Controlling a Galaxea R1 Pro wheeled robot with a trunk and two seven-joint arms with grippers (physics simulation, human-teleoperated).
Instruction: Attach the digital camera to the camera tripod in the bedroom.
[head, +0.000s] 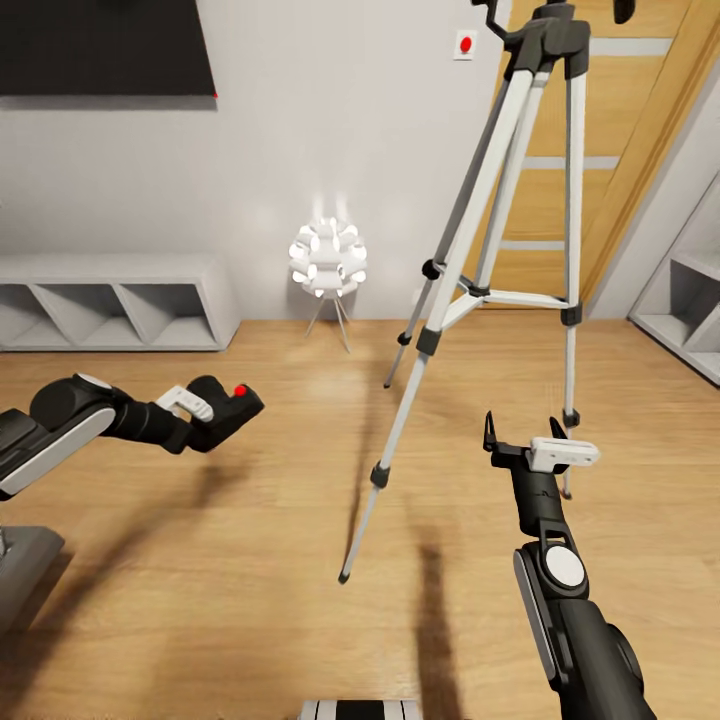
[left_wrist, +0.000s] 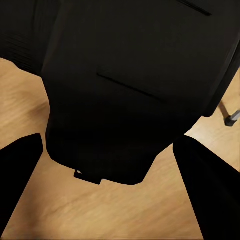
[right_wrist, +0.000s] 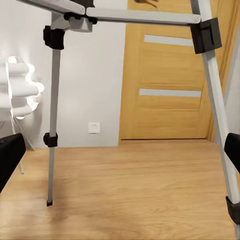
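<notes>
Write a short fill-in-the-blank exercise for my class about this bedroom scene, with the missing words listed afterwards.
1. The digital camera is held in the robot's ____ gripper.
2. The camera tripod stands on a floor made of ____.
3. The right gripper is open and holds ____.
4. The white ball-shaped lamp stands against the wall, and the door behind the tripod is made of ____.

Missing words: left; wood; nothing; wood

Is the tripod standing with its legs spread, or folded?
Spread and upright. The camera tripod has its three legs splayed apart, feet on the wood floor, with the centre braces extended between them. Its head is partly cut off at the top.
</notes>
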